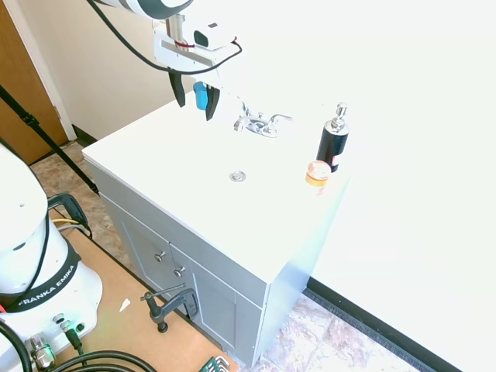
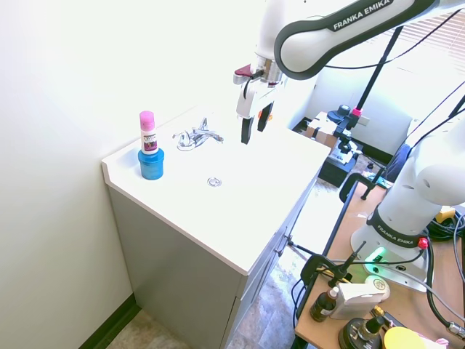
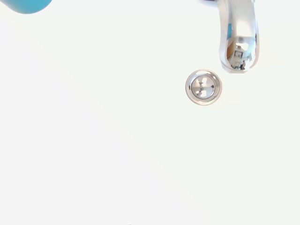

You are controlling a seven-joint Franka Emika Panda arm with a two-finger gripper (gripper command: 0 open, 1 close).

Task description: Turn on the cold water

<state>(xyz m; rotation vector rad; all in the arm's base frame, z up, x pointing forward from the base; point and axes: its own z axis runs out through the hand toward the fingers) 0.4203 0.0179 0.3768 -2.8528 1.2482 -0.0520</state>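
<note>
Hand [image 1: 195,99] on white Franka arm: dark fingers spread, nothing pinched, pointing down, hanging above white vanity desk [image 1: 147,147]. Not yet touching small shiny chrome faucet [image 1: 259,124]; apart from it, at roughly 9 o'clock of it in first exterior view, 3 o'clock in second exterior view [image 2: 197,136]. Two slim levers flank short spout; which is cold not tellable. No water visible. Wrist view looks straight down: spout tip [image 3: 238,42] over round chrome drain [image 3: 203,86], so probably staged high to line up on a lever. Blue cup [image 2: 151,163] with pink-capped bottle, black pump bottle [image 1: 332,141] and small orange jar [image 1: 316,176] parked along back edge, clear of approach.
</note>
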